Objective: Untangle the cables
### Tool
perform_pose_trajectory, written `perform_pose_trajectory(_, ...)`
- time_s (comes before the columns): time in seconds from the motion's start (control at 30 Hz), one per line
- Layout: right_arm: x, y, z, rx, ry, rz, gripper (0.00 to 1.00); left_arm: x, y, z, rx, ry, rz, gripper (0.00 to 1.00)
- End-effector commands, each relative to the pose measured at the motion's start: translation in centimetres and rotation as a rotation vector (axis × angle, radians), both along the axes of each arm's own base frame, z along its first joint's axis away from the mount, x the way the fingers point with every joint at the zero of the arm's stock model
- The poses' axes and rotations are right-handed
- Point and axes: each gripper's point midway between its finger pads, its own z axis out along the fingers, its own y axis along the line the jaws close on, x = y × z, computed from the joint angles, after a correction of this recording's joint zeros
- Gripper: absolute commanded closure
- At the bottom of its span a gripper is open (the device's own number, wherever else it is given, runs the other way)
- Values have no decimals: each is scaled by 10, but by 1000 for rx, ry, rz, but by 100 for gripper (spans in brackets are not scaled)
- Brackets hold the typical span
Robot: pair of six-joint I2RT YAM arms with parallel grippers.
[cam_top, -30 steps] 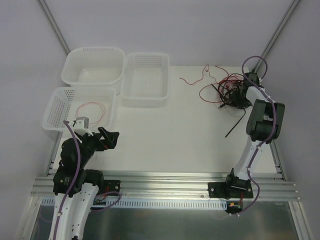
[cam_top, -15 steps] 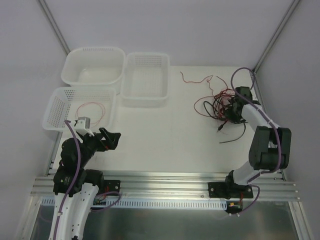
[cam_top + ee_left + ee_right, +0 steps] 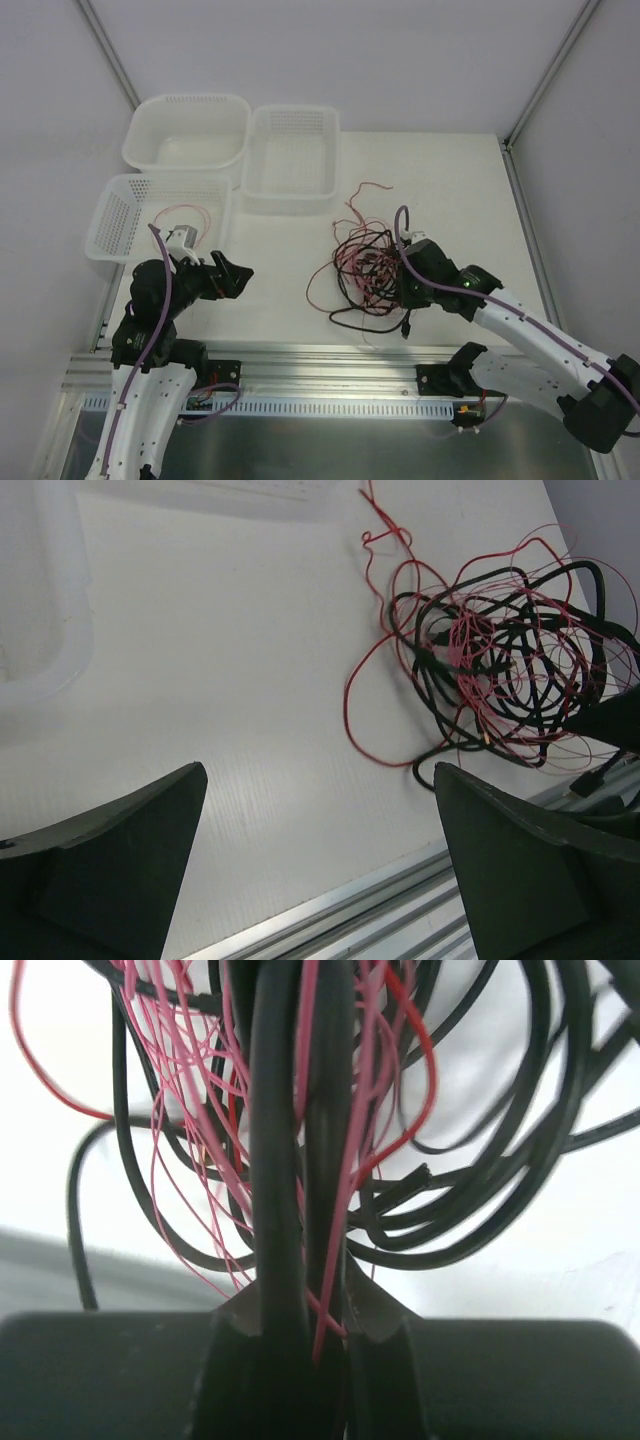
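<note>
Right wrist view: the right gripper (image 3: 305,1305) is pinched tight on the cables (image 3: 275,1110). Black strands and red wires run up between its fingers, and the rest of the tangle fans out just ahead on the table (image 3: 280,260). Opposite, the left gripper (image 3: 320,780) hangs spread wide, the bundle well ahead to its right.

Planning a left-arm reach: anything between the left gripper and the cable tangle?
Only bare table between left gripper and cable tangle, shown in top and left wrist views.
</note>
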Motion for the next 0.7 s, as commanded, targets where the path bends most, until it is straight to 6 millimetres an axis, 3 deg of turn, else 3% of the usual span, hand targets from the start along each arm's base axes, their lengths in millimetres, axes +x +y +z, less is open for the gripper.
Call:
perform_pose_trajectory(0.0, -27, 20, 25, 52, -44, 183, 99, 0, -11, 7, -15, -42, -75, 1)
perform_pose_trajectory(0.07, -33, 17, 27, 27, -41, 211, 99, -1, -13, 7, -22, -43, -89, 1)
perform_pose_trajectory(0.13, -34, 1, 24, -39, -39, 178, 99, -2, -15, 6, -35, -30, -95, 1)
perform_pose_trajectory(0.2, -24, -28, 22, -153, -86, 62, 99, -2, -18, 5, -54, -7, -107, 1)
perform_pose_trajectory(0.3, -13, -59, 18, -223, -97, -91, 92, -4, -26, 5, -102, 43, -128, 1)
perform_pose_trajectory(0.4, -6, -75, 11, -223, -73, -209, 85, -2, -30, 3, -129, 98, -123, 1)
perform_pose_trajectory(0.43, -6, -77, 6, -218, -60, -221, 73, 0, -32, -1, -129, 127, -120, 1)
perform_pose_trajectory(0.5, -3, -80, 3, -210, -49, -254, 66, 0, -42, -3, -127, 162, -138, 1)
perform_pose_trajectory(0.53, -2, -78, 3, -201, -48, -251, 53, 6, -43, -11, -103, 197, -119, 1)
perform_pose_trajectory(0.57, -1, -75, 4, -187, -52, -240, 48, 8, -48, -12, -93, 202, -131, 1)
perform_pose_trajectory(0.6, 2, -70, 7, -162, -67, -229, 35, 3, -62, -10, -69, 206, -185, 1)
perform_pose_trajectory(0.67, 3, -62, 16, -115, -103, -185, 25, 16, -66, -21, 22, 227, -148, 1)
